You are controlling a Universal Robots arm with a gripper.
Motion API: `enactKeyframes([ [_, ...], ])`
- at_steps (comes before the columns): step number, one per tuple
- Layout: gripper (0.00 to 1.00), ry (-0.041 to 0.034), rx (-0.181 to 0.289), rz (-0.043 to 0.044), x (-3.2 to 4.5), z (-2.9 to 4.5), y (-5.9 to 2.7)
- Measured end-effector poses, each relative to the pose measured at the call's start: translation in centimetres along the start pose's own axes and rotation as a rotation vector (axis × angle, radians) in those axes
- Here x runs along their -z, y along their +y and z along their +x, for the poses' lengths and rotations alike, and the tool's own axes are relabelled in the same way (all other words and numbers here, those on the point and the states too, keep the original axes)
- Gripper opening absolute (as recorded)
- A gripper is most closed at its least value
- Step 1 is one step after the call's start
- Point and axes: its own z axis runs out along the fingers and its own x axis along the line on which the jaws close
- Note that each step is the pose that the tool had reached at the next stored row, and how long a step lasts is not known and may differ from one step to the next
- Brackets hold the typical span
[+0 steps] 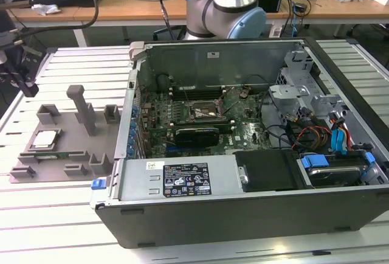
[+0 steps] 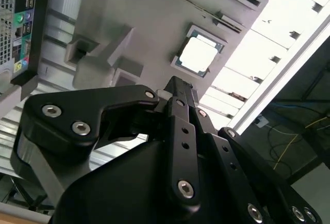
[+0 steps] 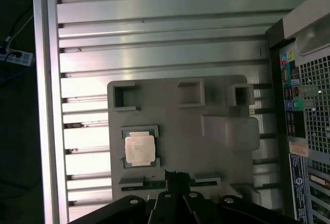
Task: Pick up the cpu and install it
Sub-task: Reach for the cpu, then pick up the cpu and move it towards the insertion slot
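Black gripper (image 3: 172,175) linkage sits closest to the lens in both wrist views; its fingertips look pressed together with nothing between them. It hangs above the grey moulded tray (image 3: 185,146), near the cpu (image 3: 139,148) but clear of it.

Cpu location: flat in a square recess by the tray's outer edge, the one away from the computer case (image 1: 243,45), on the exterior view's left, short of the near corner. Tray rests on the slatted metal table (image 1: 79,63), just beside the open case. Socket (image 1: 203,111) on the board inside the case looks unoccupied.

Handling, as judged:
- light, thin, stiff; will not flex in a grip
- metal top is shiny, likely slick, so pinching top to bottom is poor
- underside contacts probably fragile; keep it level, no dragging
- best hold is across two opposite sides of the pale rim; the recess walls leave little room for fingers

Writing: faint print on the cpu's top, not legible. White label (image 1: 179,179) on the power supply and stickers on the case back carry print I cannot make out.
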Motion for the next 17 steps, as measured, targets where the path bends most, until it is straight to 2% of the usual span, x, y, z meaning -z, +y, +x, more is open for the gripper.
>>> enactKeyframes([
  [10,0.11,0.0,0.0,0.0,-1.48,1.47,0.04],
  [17,0.11,0.0001,0.0,0.0001,-1.53,1.57,0.03],
])
